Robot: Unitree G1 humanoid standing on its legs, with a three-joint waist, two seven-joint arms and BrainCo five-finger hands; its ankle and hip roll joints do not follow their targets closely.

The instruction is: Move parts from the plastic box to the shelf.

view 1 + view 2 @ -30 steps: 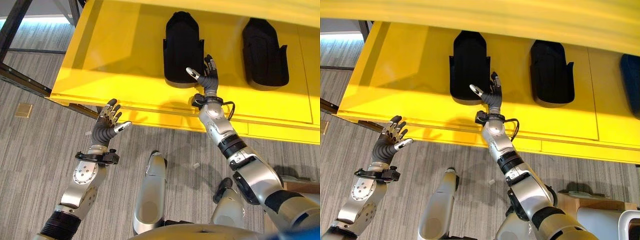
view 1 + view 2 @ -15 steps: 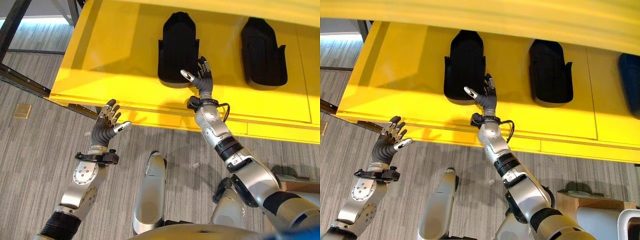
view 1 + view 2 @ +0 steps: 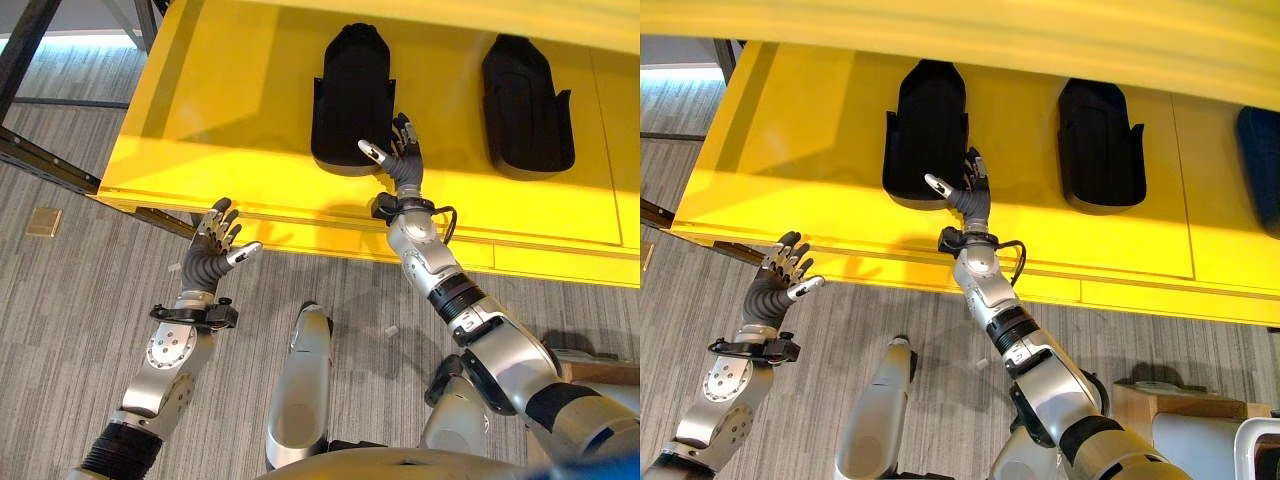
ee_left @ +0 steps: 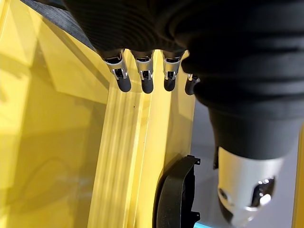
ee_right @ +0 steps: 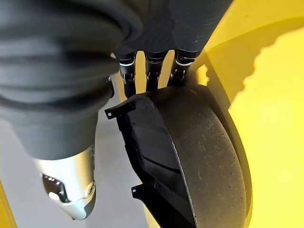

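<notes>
Two black moulded parts lie on the yellow shelf point(image 3: 230, 110): a left part point(image 3: 352, 95) and a right part point(image 3: 528, 100). My right hand point(image 3: 399, 160) is open, its straight fingers against the near right edge of the left part point(image 5: 199, 156), thumb spread toward the part's near end. My left hand point(image 3: 212, 245) hangs open and empty in front of the shelf's near edge, fingers spread, over the floor. In the left wrist view its fingers point(image 4: 142, 78) stand straight beside the shelf.
A blue object point(image 3: 1262, 170) lies at the shelf's far right. A dark metal frame point(image 3: 45, 150) runs under the shelf's left end. A small tan square point(image 3: 47, 221) lies on the grey floor. A white-rimmed box corner point(image 3: 1255, 450) and a brown surface point(image 3: 1180, 408) sit at lower right.
My right hand has pushed the left black part to the left along the shelf and followed it. The left hand has stayed still.
</notes>
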